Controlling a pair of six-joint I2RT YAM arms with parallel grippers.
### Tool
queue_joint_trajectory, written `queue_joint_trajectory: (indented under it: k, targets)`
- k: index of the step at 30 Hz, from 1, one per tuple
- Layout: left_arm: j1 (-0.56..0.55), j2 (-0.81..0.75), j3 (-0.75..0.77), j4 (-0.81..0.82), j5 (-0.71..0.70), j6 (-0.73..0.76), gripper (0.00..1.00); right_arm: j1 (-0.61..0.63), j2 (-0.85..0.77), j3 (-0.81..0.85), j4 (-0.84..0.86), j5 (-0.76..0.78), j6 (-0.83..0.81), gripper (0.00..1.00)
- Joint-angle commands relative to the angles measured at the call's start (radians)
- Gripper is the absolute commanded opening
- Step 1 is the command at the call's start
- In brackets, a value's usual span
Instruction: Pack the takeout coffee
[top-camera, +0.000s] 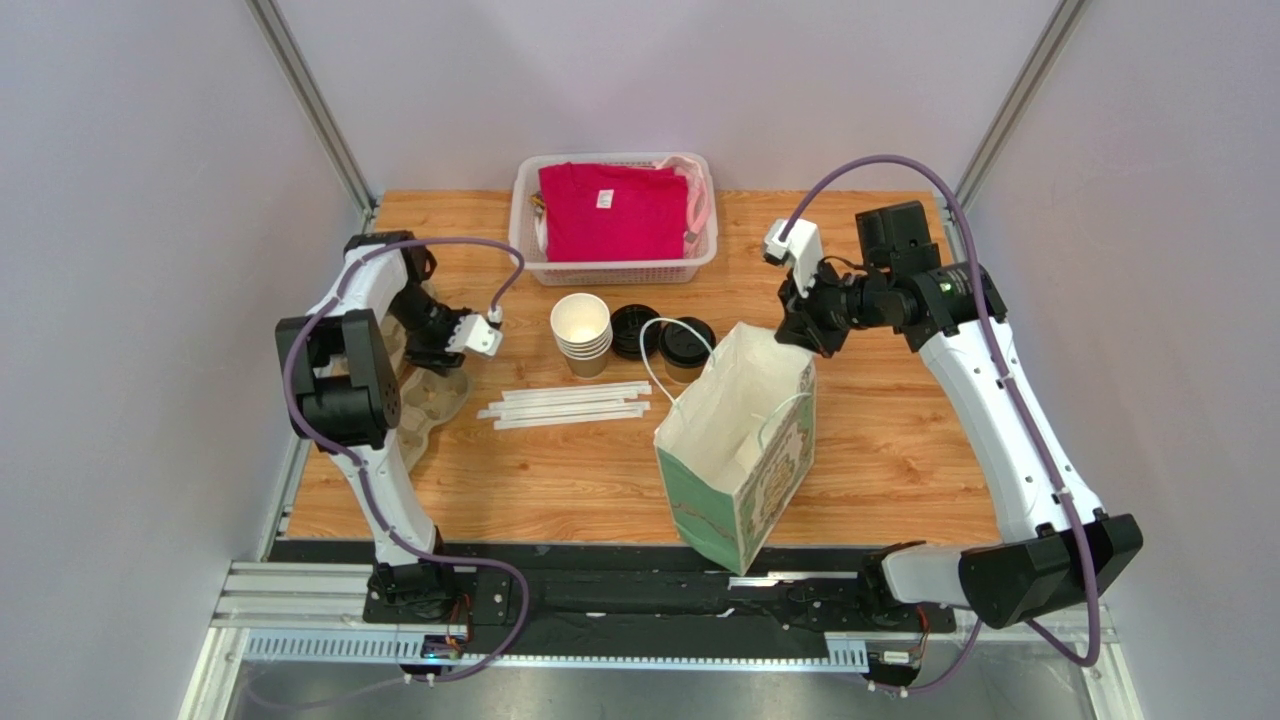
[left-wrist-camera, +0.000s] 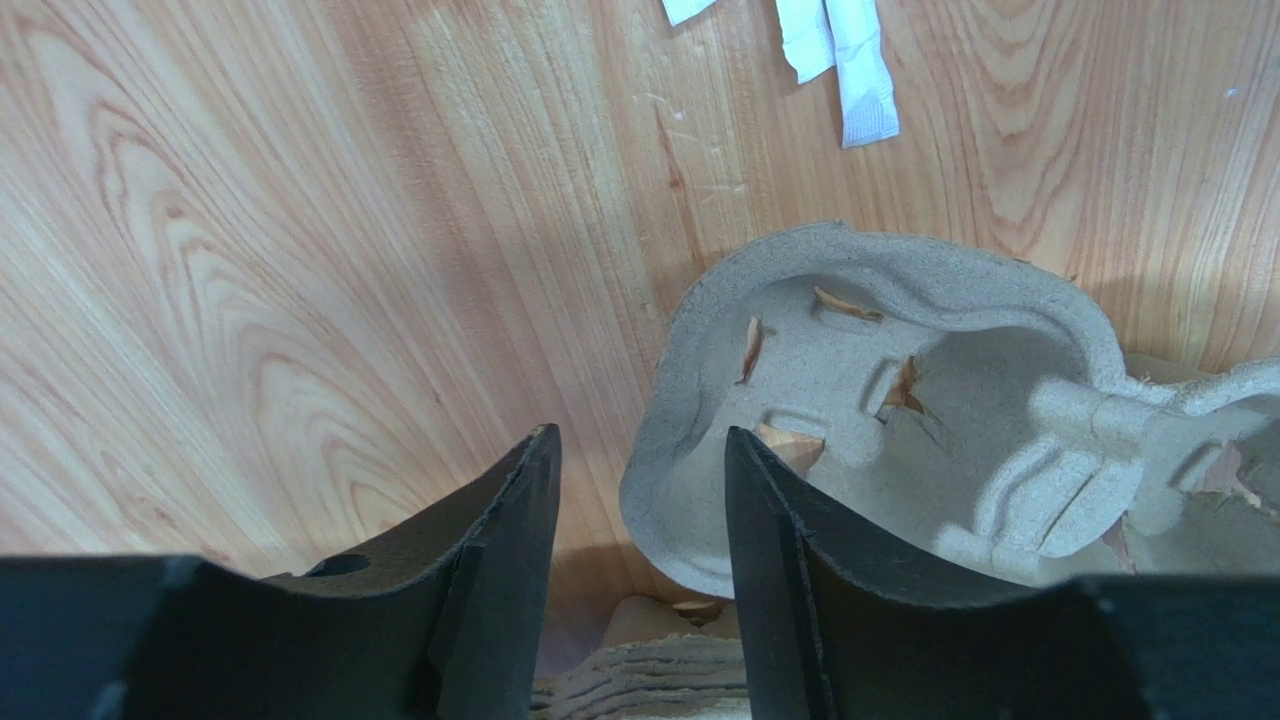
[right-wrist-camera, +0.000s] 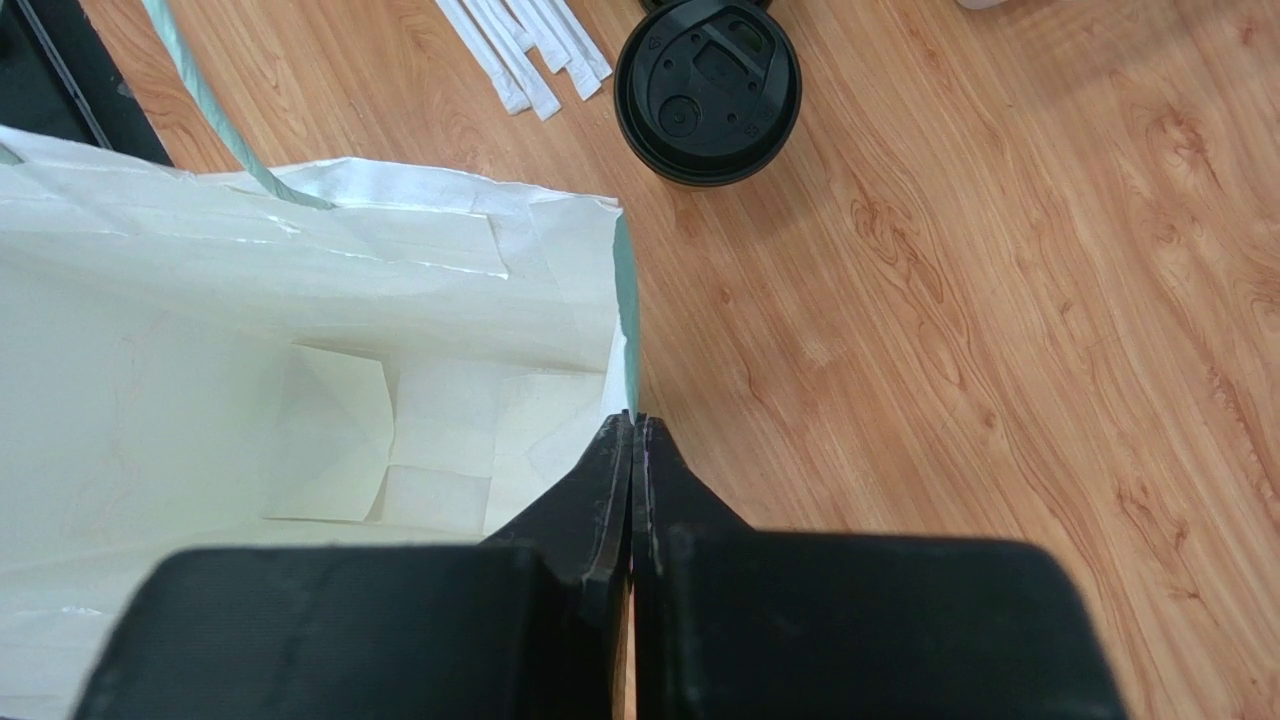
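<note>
At left edge, straddles rim of grey moulded-pulp cup carrier (left-wrist-camera: 902, 390) with half-open left gripper (left-wrist-camera: 639, 443). Pinches green-printed white paper bag (right-wrist-camera: 376, 225) by far rim in closed right gripper (right-wrist-camera: 631, 428); risks toppling it on any tug. Lidded tan paper cup visible beside bag, near nested cup stack (top-camera: 580, 333) mid-table.

The table (top-camera: 902, 435) is showing smooth wood grain with a light sheen. A moulded cup carrier (left-wrist-camera: 932, 390) is looking like rough, matt grey-beige pulp fibre, fuzzy at its torn edges. The bag (right-wrist-camera: 226, 375) is showing creased, matt white paper inside. A black lid (right-wrist-camera: 706, 90) is gleaming as glossy plastic. The straws (top-camera: 568, 405) are lying in thin white paper wrappers. The basket (top-camera: 616, 273) is appearing as white plastic, the pink cloth (top-camera: 609, 210) in it soft and matt. The left gripper (left-wrist-camera: 639, 447) is showing matt black plastic fingers (left-wrist-camera: 496, 570).
</note>
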Motion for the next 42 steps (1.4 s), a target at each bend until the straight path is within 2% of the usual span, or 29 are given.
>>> queue_joint_trajectory:
  k: [1,2,5,8,13,14,17,21,24,25,27,28,30,33,41,42]
  targets:
    - [0.004,0.008,0.009,-0.007,0.018,0.052,0.48,0.006,0.017,0.048,-0.006,0.003,0.005,0.00]
    - [0.004,0.005,0.000,-0.006,0.018,0.052,0.40,0.005,0.017,0.051,-0.005,0.008,0.006,0.00]
    - [0.004,-0.007,-0.019,-0.004,0.018,0.058,0.25,0.005,0.016,0.056,-0.011,0.014,0.000,0.00]
    - [0.004,-0.021,-0.031,-0.018,0.021,0.063,0.19,0.005,0.006,0.055,-0.011,0.026,-0.008,0.00]
    - [0.003,-0.030,-0.042,-0.033,0.018,0.049,0.26,0.003,0.000,0.050,-0.011,0.028,-0.012,0.00]
    - [0.001,-0.029,-0.042,-0.032,0.017,0.046,0.35,0.005,0.000,0.051,-0.011,0.028,-0.011,0.00]
    - [-0.003,-0.018,-0.030,-0.033,0.010,0.029,0.45,0.005,0.002,0.056,-0.011,0.028,-0.012,0.00]
    - [-0.003,0.009,0.001,-0.056,0.007,0.020,0.46,0.005,0.009,0.058,-0.011,0.028,-0.014,0.00]
    - [-0.005,0.008,0.015,-0.073,0.013,0.020,0.34,0.005,0.011,0.061,-0.011,0.028,-0.015,0.00]
    - [-0.003,0.008,0.019,-0.078,0.016,0.017,0.24,0.005,0.012,0.062,-0.011,0.029,-0.015,0.00]
    - [-0.005,-0.006,0.027,-0.096,0.024,0.007,0.17,0.005,0.013,0.067,-0.011,0.031,-0.017,0.00]
    - [-0.005,-0.012,0.032,-0.104,0.026,0.000,0.10,0.005,0.011,0.065,-0.011,0.032,-0.018,0.00]
    - [-0.005,-0.043,0.039,-0.131,0.041,-0.029,0.02,0.003,0.009,0.070,-0.011,0.037,-0.020,0.00]
    - [-0.005,-0.096,0.059,-0.161,0.079,-0.091,0.00,0.003,0.006,0.078,-0.006,0.041,-0.017,0.00]
    - [-0.009,-0.246,0.205,-0.225,0.153,-0.478,0.00,0.005,-0.021,0.087,0.054,0.080,0.009,0.00]
    - [-0.011,-0.265,0.219,-0.251,0.162,-0.486,0.00,0.005,-0.024,0.088,0.055,0.086,0.012,0.00]
